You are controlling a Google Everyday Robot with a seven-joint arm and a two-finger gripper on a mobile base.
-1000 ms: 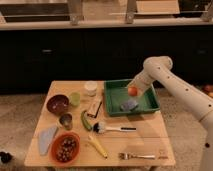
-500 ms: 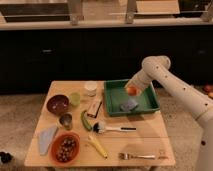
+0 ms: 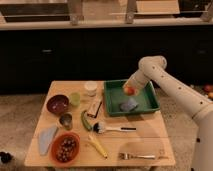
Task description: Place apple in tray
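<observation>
Over the tray (image 3: 150, 100), the apple (image 3: 130, 90) is held pinched in the pincer (image 3: 129, 89); lowering and release are judged next.

The claw (image 3: 131, 88) hangs over the green tray (image 3: 150, 101) with the apple (image 3: 130, 91) at its tip, above a grey-blue sponge (image 3: 129, 105). On the counter (image 3: 145, 135) sit a maroon bowl (image 3: 58, 104), a brush (image 3: 111, 128) and a fork (image 3: 137, 156).
</observation>
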